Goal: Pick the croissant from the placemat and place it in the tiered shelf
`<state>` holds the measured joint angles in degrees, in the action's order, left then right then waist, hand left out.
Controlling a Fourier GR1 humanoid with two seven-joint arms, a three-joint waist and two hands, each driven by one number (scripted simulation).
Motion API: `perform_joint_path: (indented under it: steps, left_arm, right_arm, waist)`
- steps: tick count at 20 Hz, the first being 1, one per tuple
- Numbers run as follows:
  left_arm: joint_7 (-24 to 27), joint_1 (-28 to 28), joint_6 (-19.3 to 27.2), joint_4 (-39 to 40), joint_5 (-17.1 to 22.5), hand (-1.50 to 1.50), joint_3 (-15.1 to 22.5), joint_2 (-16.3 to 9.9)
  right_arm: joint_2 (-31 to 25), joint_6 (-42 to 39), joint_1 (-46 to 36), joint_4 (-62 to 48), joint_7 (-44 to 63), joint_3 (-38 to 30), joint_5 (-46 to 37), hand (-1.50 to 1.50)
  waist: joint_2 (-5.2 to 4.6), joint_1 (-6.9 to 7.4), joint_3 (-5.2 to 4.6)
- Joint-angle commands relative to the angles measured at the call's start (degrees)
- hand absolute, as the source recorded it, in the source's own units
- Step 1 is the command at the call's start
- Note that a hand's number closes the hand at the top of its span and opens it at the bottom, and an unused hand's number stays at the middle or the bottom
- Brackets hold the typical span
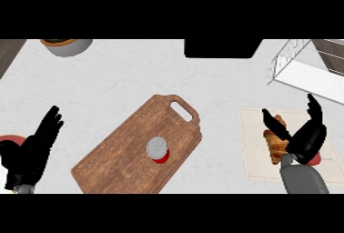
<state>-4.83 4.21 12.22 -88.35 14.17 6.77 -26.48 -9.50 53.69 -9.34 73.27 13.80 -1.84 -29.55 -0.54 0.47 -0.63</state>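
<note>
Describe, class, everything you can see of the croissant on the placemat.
The croissant is golden-brown with a ridged, flaky-looking crust, long and lying flat, running roughly top to bottom on the pale placemat at the counter's right. The right hand is over it, its dark fingers spread either side, hiding part of it; contact is unclear.

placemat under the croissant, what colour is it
Pale beige, close to the counter's white, with a thin darker border; the placemat shows in the head view, under the croissant.
</note>
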Motion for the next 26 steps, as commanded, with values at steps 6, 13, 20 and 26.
perform_joint_path:
  steps: [6,13,20,26]
  left_arm:
    - [0.7,0.0,-3.1,2.6,1.3,0.0,-2.0,-2.3]
    - [-0.3,-2.4,-3.5,4.0,2.4,0.0,-2.5,-1.6]
    - [1.3,-1.8,-4.1,6.5,1.9,0.0,-2.9,-1.1]
    - [3.8,-0.2,-7.3,8.0,3.4,0.0,-5.4,-2.1]
  right_arm:
    - [-0.9,-7.2,-0.6,-10.3,25.0,-1.0,-22.9,-1.5]
    - [-0.8,-34.0,-6.8,-12.4,43.7,4.9,-28.4,-1.5]
    - [-1.5,-58.8,-14.4,-4.4,60.5,8.1,-30.7,-1.5]
    - [1.2,-67.5,-12.3,3.6,66.0,8.4,-31.6,-1.5]
  waist:
    - [0.32,0.29,-0.43]
    - [0.5,0.51,-0.22]
    - [1.23,-1.28,0.24]
    - [1.1,-1.16,0.47]
